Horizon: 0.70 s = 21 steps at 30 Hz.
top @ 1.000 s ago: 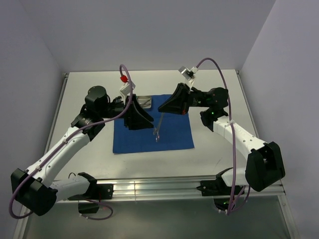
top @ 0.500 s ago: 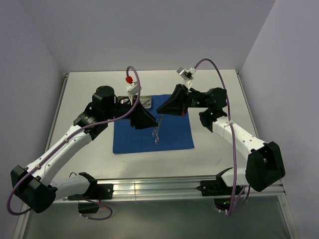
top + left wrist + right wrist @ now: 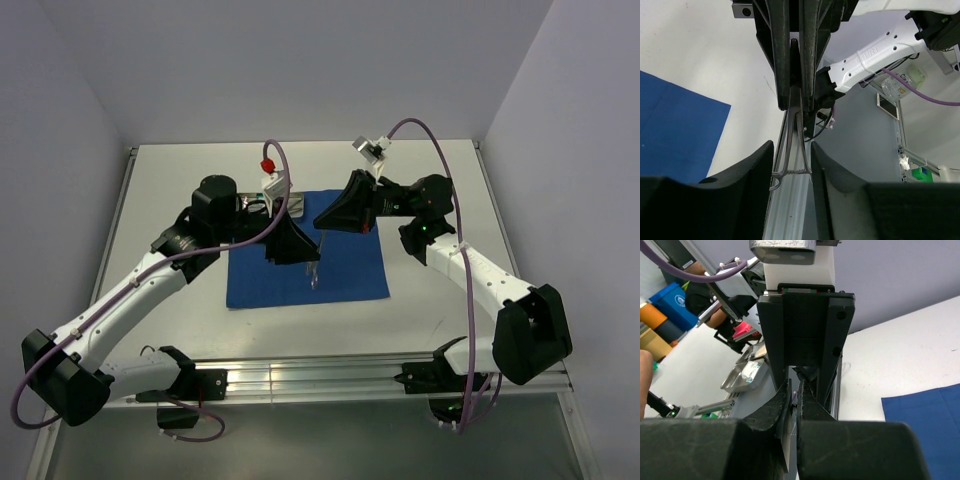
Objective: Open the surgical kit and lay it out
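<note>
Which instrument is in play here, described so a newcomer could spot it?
Start at the blue cloth in the middle of the table. Above it, the right gripper pinches the tip of a slim steel clamp that hangs with its ring handles lowest. It is the only instrument in the air, and the left gripper's open jaws flank it.

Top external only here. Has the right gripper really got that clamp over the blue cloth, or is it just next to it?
Observer: Left wrist view shows the right gripper shut on the clamp near its tip.
Operator: Left gripper on it?
Observer: No grip. The left gripper has its jaws open either side of the handle end; contact unclear.
Operator: Tray contents? Mostly blocked for me.
Observer: Right wrist view doesn't show that tray.
</note>
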Available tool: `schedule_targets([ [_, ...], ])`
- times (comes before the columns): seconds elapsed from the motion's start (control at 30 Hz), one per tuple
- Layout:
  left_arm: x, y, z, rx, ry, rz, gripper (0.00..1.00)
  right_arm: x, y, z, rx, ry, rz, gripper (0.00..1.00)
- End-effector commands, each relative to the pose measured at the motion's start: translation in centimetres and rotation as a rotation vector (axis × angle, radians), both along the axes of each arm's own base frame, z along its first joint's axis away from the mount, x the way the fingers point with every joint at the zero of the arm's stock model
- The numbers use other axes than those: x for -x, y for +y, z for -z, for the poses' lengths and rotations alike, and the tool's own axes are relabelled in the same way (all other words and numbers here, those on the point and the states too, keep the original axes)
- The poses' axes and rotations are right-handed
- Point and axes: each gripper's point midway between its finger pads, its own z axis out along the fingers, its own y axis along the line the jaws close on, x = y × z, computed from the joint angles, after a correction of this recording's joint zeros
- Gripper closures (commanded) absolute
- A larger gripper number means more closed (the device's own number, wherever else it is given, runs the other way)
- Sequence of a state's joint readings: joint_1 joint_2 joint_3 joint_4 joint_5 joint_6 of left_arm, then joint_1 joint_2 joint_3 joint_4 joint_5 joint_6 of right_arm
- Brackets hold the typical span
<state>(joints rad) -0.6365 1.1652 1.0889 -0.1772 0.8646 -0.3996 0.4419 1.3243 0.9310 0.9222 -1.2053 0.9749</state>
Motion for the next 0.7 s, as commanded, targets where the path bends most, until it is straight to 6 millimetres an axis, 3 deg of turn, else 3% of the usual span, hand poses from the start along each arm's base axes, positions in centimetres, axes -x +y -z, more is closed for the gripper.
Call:
schedule_targets([
  [0.0,-0.02,-0.11,-1.5,0.015,-0.068,0.004,0.61,0.69,-0.1,-2.52,-0.039,-0.092,-0.002,1.0],
  [0.37,0.27,-0.49,-0.96,-0.006,-0.063,0.019,0.64,0.62,-0.01,-2.42,-0.032,-0.086,-0.005,1.0],
  [0.67,0.18,-0.33,-0.86,-0.007,-0.063,0.0,0.96,0.5,0.07,-2.27,-0.026,-0.076,0.0,1.0],
])
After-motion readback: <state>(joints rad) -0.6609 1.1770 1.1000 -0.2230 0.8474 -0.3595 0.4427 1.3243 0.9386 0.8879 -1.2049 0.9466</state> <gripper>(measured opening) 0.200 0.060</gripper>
